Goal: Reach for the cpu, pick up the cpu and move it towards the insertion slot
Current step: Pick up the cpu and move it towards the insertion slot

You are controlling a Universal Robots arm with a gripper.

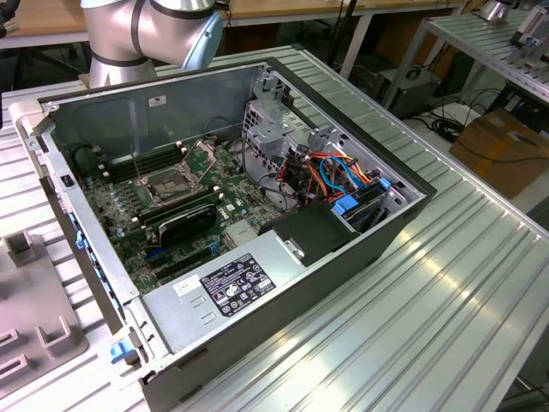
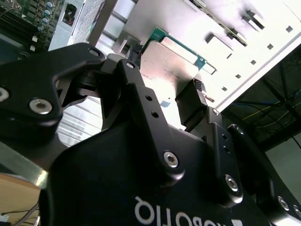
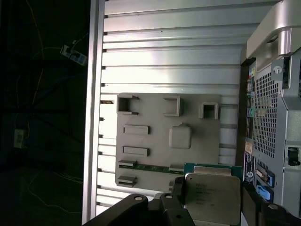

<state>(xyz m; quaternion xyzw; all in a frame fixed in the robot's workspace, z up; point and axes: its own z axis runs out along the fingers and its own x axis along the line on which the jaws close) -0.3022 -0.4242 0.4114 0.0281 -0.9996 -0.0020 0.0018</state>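
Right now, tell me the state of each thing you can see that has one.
gripper: shut on the cpu, out over the grey tray.
cpu: held between the fingers, off the tray.
insertion slot: frame swung up, socket uncovered.
computer case: lying open, side panel off.
grey tray: lying flat on the ribbed table.

Exterior view high and oblique over the open computer case [image 1: 257,223] on the ribbed metal table [image 1: 446,283], both wrist views close behind the gripper [image 3: 211,200], sharing the cpu [image 2: 169,63] and grey fixture plate [image 3: 155,136]
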